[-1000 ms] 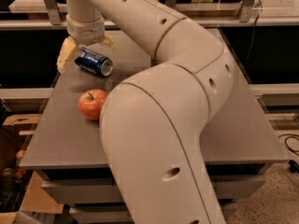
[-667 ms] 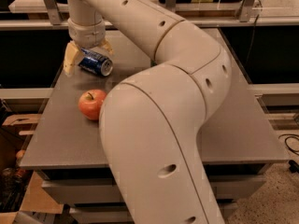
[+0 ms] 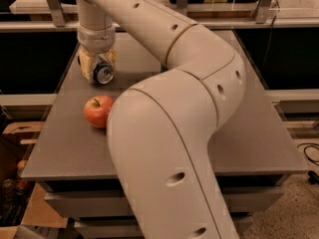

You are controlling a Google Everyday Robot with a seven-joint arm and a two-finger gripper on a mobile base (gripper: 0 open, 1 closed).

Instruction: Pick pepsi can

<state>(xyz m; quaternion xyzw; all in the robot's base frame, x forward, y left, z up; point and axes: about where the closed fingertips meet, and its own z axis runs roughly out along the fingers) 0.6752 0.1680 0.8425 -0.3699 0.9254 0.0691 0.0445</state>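
Note:
The pepsi can [image 3: 103,73] is blue with a silver end facing the camera, at the back left of the grey table [image 3: 65,148]. My gripper [image 3: 98,65] reaches straight down over it from above. Its yellowish fingers [image 3: 85,64] stand on either side of the can and are closing, but the gripper is not yet shut on the can. The can sits at or just above the table top. My large white arm crosses the middle of the view and hides much of the table.
A red apple [image 3: 98,111] lies on the table in front of the can, next to my arm. A shelf rail with metal posts [image 3: 55,6] runs behind the table. Cardboard boxes [image 3: 30,213] stand on the floor at the lower left.
My gripper has moved down over the can, with fingers now around it. The can has turned so that its silver end faces the camera.

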